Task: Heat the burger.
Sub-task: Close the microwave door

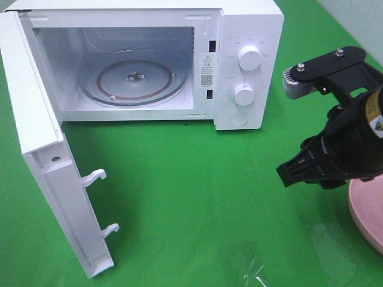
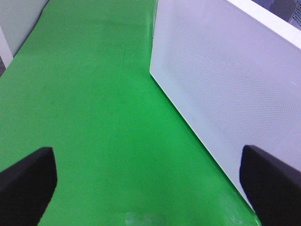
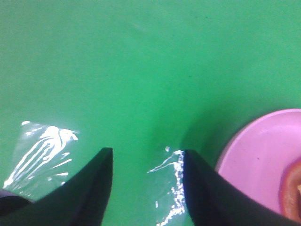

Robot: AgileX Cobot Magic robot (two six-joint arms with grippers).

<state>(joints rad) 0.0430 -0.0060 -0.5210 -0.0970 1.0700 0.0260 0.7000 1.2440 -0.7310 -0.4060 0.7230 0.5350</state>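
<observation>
Only a sliver of the burger (image 3: 292,190) visible: a reddish-brown curved edge at the border of the right wrist view, sitting on the pink plate (image 3: 256,157); probably the bun, though too little shows to be sure. Out of sight in the high view, where just the plate's rim (image 1: 364,216) peeks in at the right edge behind the right arm. Right gripper (image 3: 146,176) hanging above the green desk (image 1: 197,191) just beside the plate, fingers (image 3: 96,188) partly apart with nothing between them, only bare cloth and a scrap of clear film (image 3: 42,150) below. Left gripper (image 2: 150,181) spread wide and empty, looking along the desk beside the microwave door (image 2: 225,80). Microwave (image 1: 239,60) standing open, glass turntable (image 1: 133,79) bare, door (image 1: 42,155) swung out toward the front. As for handling: likely light, soft and stacked in loose layers, so prone to squash or slide apart under a hard pinch; glossy bun likely a bit slippery. Best taken low and broad across the sides, closing gently around bun and patty together, or else carried in by gripping the stiff plate rim. Worth keeping it level on the way into the cavity.
</observation>
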